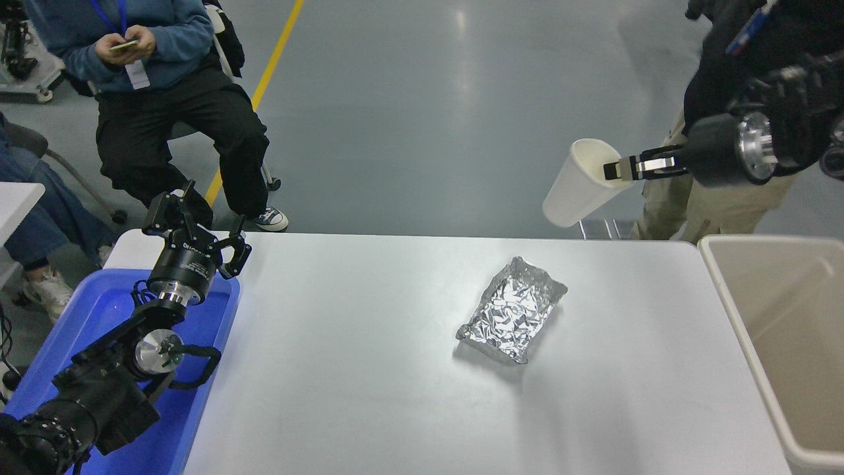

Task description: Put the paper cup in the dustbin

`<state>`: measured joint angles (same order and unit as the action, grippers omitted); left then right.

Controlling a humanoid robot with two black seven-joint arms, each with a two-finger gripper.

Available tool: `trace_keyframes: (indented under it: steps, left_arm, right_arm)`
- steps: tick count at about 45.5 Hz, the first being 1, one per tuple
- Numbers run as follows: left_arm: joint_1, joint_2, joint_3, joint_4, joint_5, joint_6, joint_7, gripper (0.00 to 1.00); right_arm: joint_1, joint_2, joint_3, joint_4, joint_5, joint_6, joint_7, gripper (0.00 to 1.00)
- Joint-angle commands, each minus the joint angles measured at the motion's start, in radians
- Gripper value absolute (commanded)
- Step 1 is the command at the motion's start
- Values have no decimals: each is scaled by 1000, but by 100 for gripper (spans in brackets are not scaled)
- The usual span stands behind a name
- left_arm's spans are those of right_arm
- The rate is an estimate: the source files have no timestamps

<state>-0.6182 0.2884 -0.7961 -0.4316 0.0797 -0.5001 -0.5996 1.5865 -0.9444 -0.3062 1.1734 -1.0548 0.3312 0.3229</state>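
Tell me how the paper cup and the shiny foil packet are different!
The paper cup is plain cream-white and smooth; the foil packet is silver and crinkled. The cup is up in the air, tilted, pinched at its rim by the right tool; the packet lies flat on the white table, touched by nothing. The cup is round and tapered; the packet is a flat pouch. Neither is in the dustbin.

A smooth grey floor (422, 99) is seen beyond the white table (369, 396), with pale patches of overhead light reflected in it. A yellow line (264, 86) is painted across the floor at the upper left. A person (165, 86) is seated there on a wheeled chair (264, 175), and another table's white corner (16, 201) is seen at the left edge
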Motion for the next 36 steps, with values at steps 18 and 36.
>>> trace_keyframes:
  steps: [18,36]
  left_arm:
    - [0,0,0,-1,0,0,0,100]
    - [0,0,0,1,0,0,0,100]
  right_arm:
    - [-456,-154,248,-234,277,-133,10,0]
    - [-672,-97,248,-385,689,-259,10,0]
